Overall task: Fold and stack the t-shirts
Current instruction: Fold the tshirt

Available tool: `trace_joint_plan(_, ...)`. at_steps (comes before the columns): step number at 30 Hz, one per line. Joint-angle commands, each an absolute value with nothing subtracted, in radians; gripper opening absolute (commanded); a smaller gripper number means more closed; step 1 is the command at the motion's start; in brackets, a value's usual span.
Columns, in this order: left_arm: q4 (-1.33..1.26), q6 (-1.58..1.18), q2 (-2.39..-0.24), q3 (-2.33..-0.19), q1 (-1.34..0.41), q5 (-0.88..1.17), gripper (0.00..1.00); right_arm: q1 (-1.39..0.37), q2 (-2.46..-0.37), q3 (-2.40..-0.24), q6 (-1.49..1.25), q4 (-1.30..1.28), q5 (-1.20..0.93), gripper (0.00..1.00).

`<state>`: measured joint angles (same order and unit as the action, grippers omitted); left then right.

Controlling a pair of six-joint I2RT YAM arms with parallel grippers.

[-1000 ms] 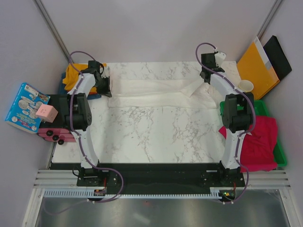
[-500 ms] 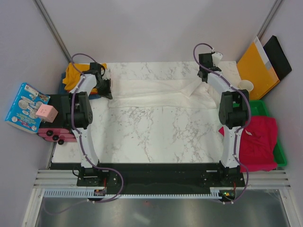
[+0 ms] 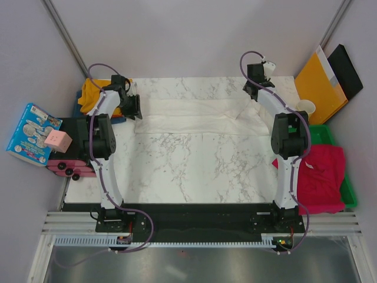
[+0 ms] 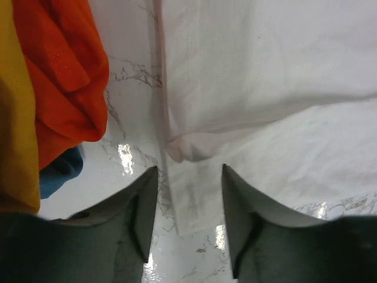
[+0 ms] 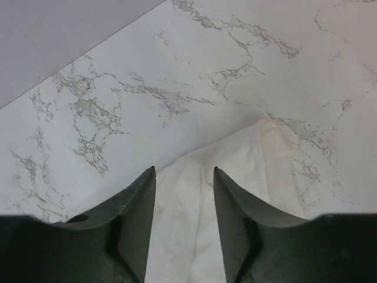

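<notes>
The white t-shirt (image 3: 194, 115) lies folded into a long band across the far part of the marble table (image 3: 194, 171). My left gripper (image 3: 134, 107) hovers over its left end, jaws open; in the left wrist view the cloth's edge (image 4: 194, 194) lies flat below the left gripper (image 4: 189, 171). My right gripper (image 3: 252, 89) stands open over the band's right far corner (image 5: 194, 224), seen below the right gripper (image 5: 184, 171). Orange (image 4: 65, 76), mustard yellow (image 4: 15, 118) and blue (image 4: 59, 171) shirts are piled at the far left. The crimson-pink shirt (image 3: 321, 177) sits at the right.
A green tray (image 3: 349, 191) under the pink shirt hangs off the right edge. An orange-yellow envelope (image 3: 318, 82), a black board (image 3: 347, 71) and a paper cup (image 3: 305, 107) stand at the far right. A blue box (image 3: 32, 132) and pink items (image 3: 59, 141) sit left.
Both grippers have gone from shut to open, letting go of the white shirt's ends. The right gripper has shifted slightly toward the far edge; the cloth lies flatter.
</notes>
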<state>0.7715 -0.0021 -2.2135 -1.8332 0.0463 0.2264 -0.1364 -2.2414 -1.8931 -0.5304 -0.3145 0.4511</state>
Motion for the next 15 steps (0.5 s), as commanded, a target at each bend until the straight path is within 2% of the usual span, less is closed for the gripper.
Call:
trace_joint_plan(1,0.693,-0.043,-2.099,-1.836,0.048,0.219,0.64,-0.149,-2.158,-1.89,-0.512,-0.252,0.434,0.59)
trace_joint_plan(2,0.687,-0.046,-2.089,-1.839,0.048,0.221,0.67,-0.152,-2.126,-1.872,-0.512,-0.25,0.431,0.66)
trace_joint_plan(3,0.689,-0.052,-2.079,-1.845,0.048,0.227,0.68,-0.155,-2.109,-1.859,-0.515,-0.253,0.428,0.68)
trace_joint_plan(6,0.69,-0.051,-2.043,-1.841,0.045,0.27,0.67,-0.176,-2.031,-1.784,-0.529,-0.273,0.399,0.67)
trace_joint_plan(8,0.692,-0.051,-2.022,-1.81,0.041,0.323,0.63,-0.196,-1.965,-1.667,-0.541,-0.261,0.377,0.24)
trace_joint_plan(9,0.695,-0.049,-2.022,-1.789,0.034,0.354,0.57,-0.224,-1.948,-1.631,-0.554,-0.262,0.379,0.02)
trace_joint_plan(10,0.701,-0.046,-2.031,-1.781,0.026,0.373,0.51,-0.238,-1.934,-1.596,-0.551,-0.262,0.379,0.0)
trace_joint_plan(11,0.709,-0.038,-2.039,-1.772,0.02,0.409,0.34,-0.251,-1.916,-1.53,-0.549,-0.262,0.386,0.0)
trace_joint_plan(13,0.721,-0.017,-2.058,-1.75,-0.023,0.402,0.22,-0.293,-1.902,-1.47,-0.545,-0.255,0.4,0.0)
trace_joint_plan(14,0.729,-0.009,-2.081,-1.749,-0.035,0.397,0.1,-0.305,-1.884,-1.416,-0.548,-0.25,0.399,0.0)
trace_joint_plan(15,0.739,-0.003,-2.091,-1.744,-0.054,0.402,0.1,-0.32,-1.875,-1.392,-0.551,-0.23,0.381,0.0)
